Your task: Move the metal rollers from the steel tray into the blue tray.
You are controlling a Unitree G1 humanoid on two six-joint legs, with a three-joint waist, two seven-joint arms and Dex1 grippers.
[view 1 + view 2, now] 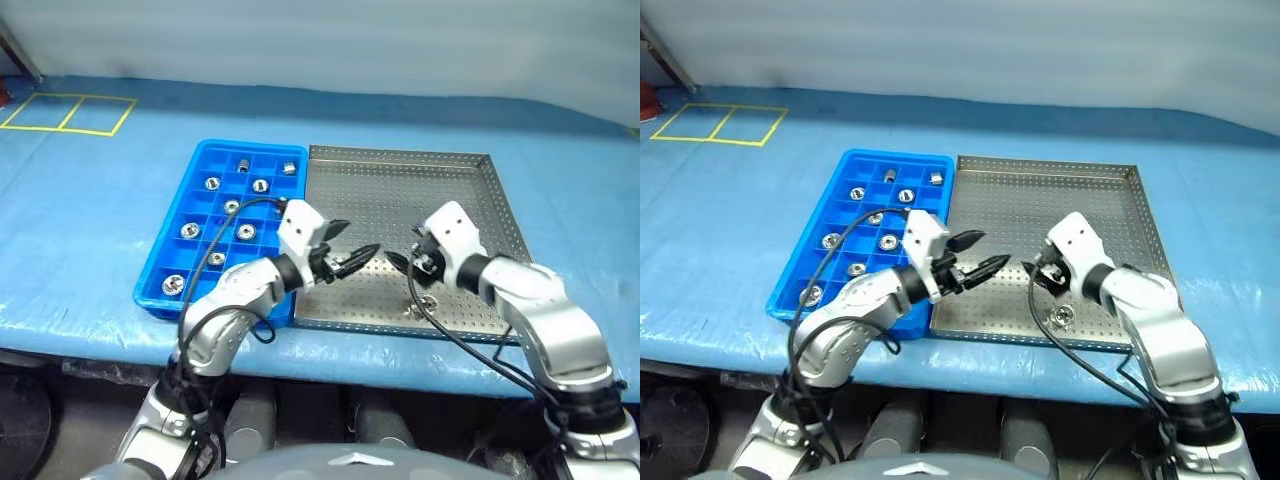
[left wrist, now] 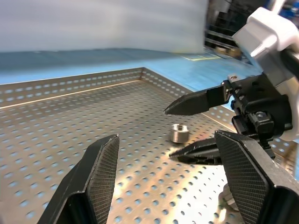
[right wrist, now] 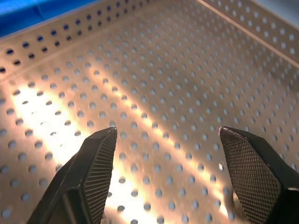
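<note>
We see the steel tray (image 1: pixel 420 190) lying in the middle of the frame on the blue-covered worktop (image 1: pixel 90 210), its left rim touching the blue tray (image 1: pixel 165 255), which sits just left of centre. Nine metal rollers (image 1: pixel 212 183) rest in separate compartments of the blue tray, spread from its upper row down to its lower left corner. One more roller (image 1: pixel 427 302) lies on the perforated floor of the steel tray near its lower rim, right of centre; in the left wrist view a second loose roller (image 2: pixel 179 133) stands upright with its hole facing up, close beside the fingers of the other claw.

Our left claw (image 1: pixel 347 247) hangs over the left part of the steel tray, pointing toward the right of the frame, its two black fingers spread apart and grasping nothing. Our right claw (image 1: pixel 403 258) hovers over the lower middle of the steel tray, pointing left, just above and left of the loose roller near the lower rim; its fingers (image 3: pixel 93 172) are likewise released, with bare perforated metal between them. The two claws face each other, near but apart.
</note>
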